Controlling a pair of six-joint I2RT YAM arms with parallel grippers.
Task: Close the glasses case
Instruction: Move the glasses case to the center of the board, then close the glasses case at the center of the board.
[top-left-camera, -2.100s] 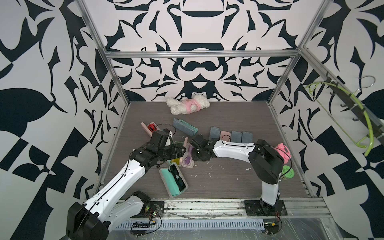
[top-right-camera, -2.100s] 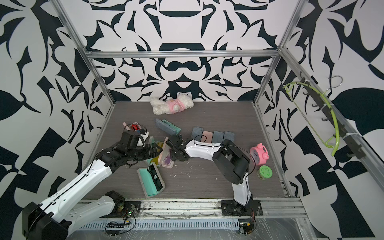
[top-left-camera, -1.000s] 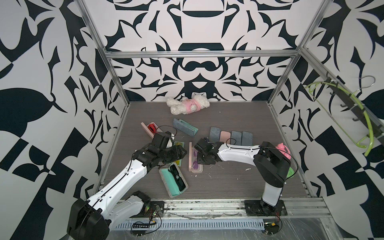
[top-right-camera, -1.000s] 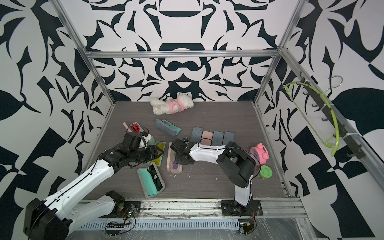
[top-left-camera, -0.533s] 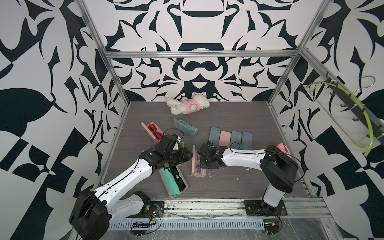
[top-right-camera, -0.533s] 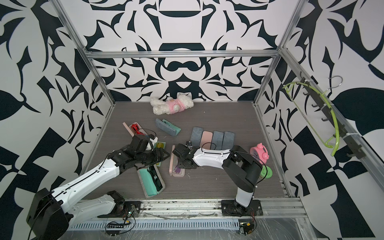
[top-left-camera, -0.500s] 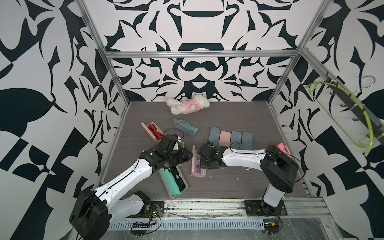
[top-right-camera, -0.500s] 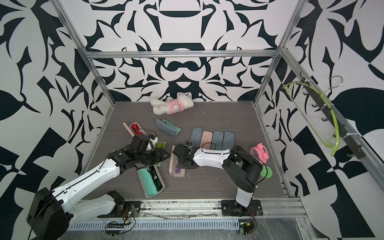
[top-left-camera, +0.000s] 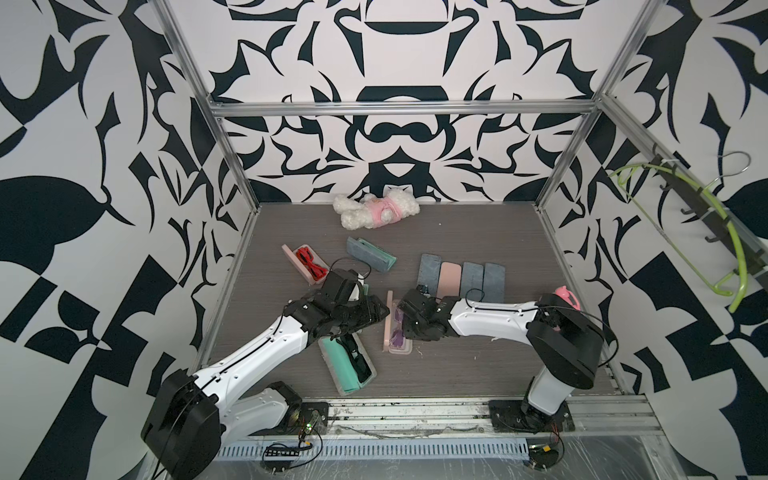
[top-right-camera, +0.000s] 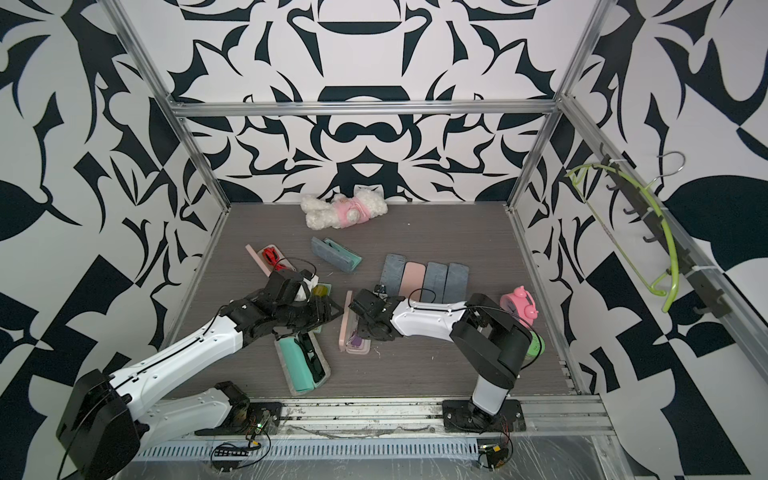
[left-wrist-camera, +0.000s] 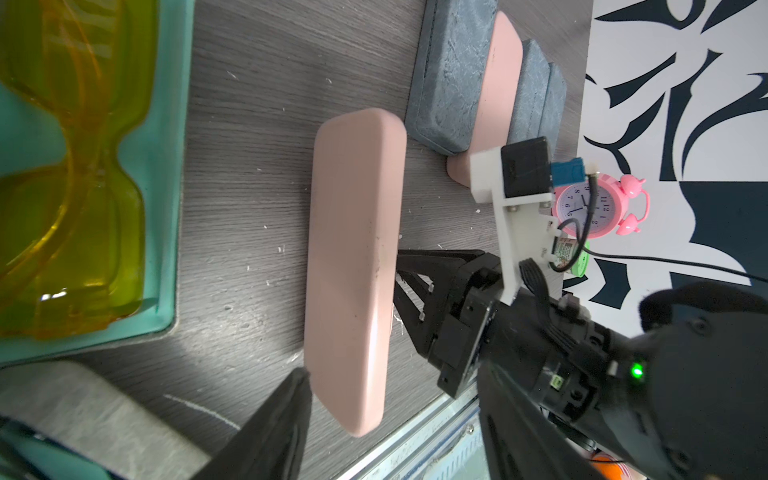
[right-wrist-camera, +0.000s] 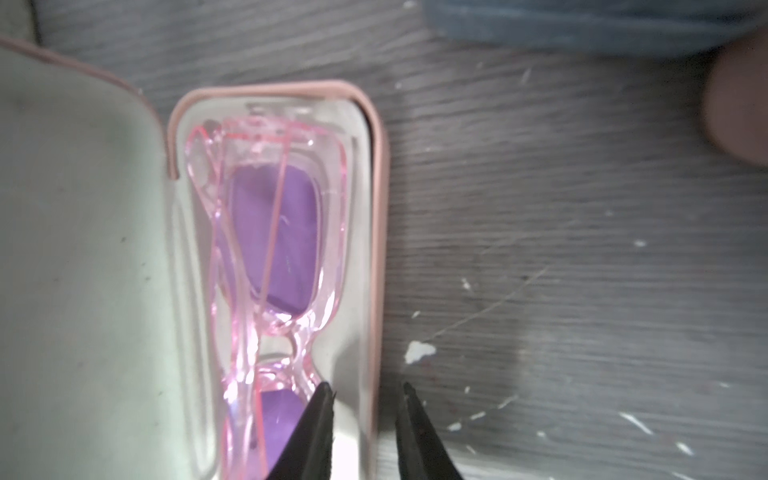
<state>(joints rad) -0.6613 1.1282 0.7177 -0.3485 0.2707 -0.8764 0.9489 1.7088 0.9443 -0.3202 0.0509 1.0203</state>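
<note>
Grey wood-grain tabletop (top-left-camera: 457, 374) is carrying everything, boxed in by black-and-white patterned walls. At the left, the left gripper (top-left-camera: 380, 318) is reaching in low over a teal case (top-left-camera: 349, 365). Its jaws are standing wide and holding nothing, with the tips just beside the outer face of the upright lid (top-left-camera: 389, 316). That lid belongs to the pink glasses case (top-left-camera: 400, 347), which is lying open near the table's middle, between the two arms, its tray to the right of the lid. Further right, the right gripper (right-wrist-camera: 365, 388) is straddling the tray's right rim with a narrow gap, one tip inside and one outside, pinching nothing. Beyond it, a row of closed cases (top-left-camera: 461, 278) and a pink alarm clock (top-left-camera: 563, 297) are sitting apart from the work.

The step looks like tipping the lid shut. The left tips should be pressing the lid's back around mid-length, rightward and down. Meanwhile the right gripper should be drawing its inner tip out of the tray while bracing the outer wall against sliding.

Only the right wrist view is clearly showing the pink-framed glasses (right-wrist-camera: 274, 232) seated inside; in both top views the wrist is partly hiding them. Only the left wrist view is showing the lid's smooth back with one finger (left-wrist-camera: 286, 415) at its end; whether it is touching, I cannot tell.
</note>
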